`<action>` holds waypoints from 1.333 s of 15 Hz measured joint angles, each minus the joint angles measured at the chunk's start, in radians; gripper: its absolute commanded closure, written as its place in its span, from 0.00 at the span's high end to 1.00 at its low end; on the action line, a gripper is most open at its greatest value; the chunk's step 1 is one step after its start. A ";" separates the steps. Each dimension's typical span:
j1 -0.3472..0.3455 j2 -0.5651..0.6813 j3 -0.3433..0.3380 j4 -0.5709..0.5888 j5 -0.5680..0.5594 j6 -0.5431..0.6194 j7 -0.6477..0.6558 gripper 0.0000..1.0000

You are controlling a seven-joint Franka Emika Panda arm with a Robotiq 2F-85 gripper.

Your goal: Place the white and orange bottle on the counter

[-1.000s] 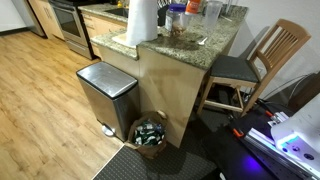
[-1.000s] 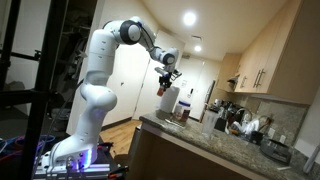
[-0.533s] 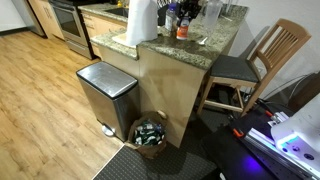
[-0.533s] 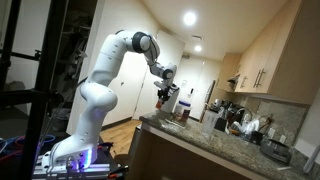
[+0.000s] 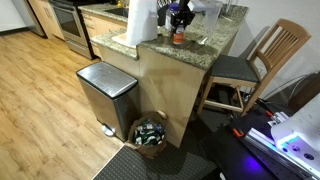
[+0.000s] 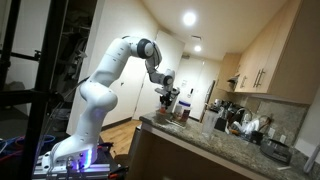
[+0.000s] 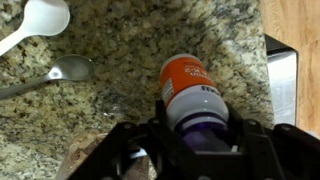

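Note:
The white and orange bottle is clamped between my fingers in the wrist view, orange end pointing down at the counter. In an exterior view the bottle stands upright at the speckled granite counter, just right of the paper towel roll. My gripper is above it, shut on its top. I cannot tell if its base touches the granite. In an exterior view the gripper hangs low over the counter.
A tall paper towel roll and clear containers stand close by. A metal spoon and a white spoon lie near the bottle. A steel trash bin, a floor basket and a wooden chair surround the island.
The arm has come down with the bottle from above the counter to just at its surface, beside the paper towel roll. The grip has stayed shut.

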 measured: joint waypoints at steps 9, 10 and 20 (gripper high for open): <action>-0.003 0.040 -0.005 0.043 0.034 -0.043 -0.009 0.26; -0.004 0.053 -0.005 0.060 0.046 -0.057 -0.014 0.26; -0.004 0.130 -0.021 0.218 0.016 -0.233 -0.028 1.00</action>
